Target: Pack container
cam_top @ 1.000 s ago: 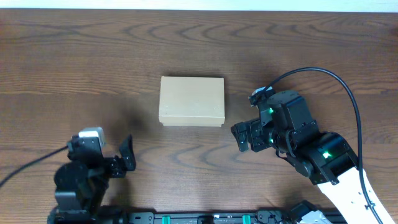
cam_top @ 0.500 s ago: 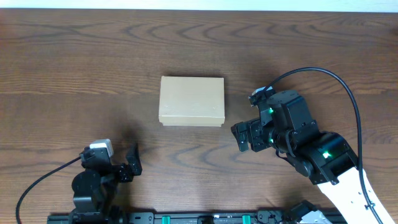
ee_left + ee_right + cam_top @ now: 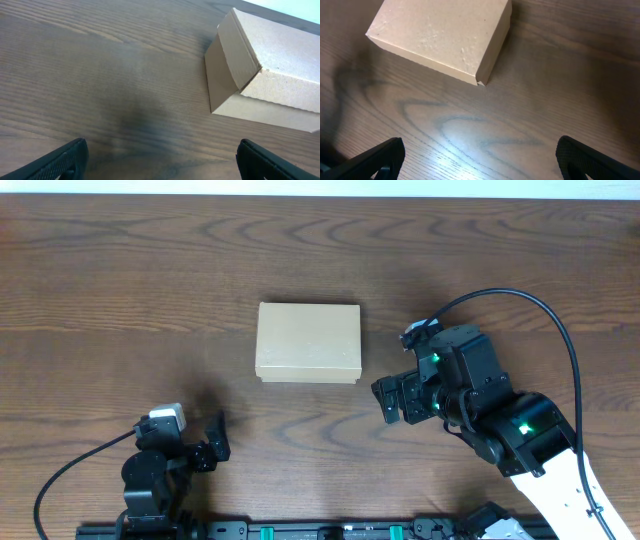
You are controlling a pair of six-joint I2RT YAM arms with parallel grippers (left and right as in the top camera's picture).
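Left gripper has drawn back to the near bench edge, released, empty. Right gripper unmoved, released. Cardboard box mid-bench, lid down, untouched. Packing probably finished.

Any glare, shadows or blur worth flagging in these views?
Overhead: evenly lit and sharp, with a faint shadow left of the container. Left wrist: a soft dark shadow smudges the table beside the container. Right wrist: a bright glare patch on the wood, low in frame.
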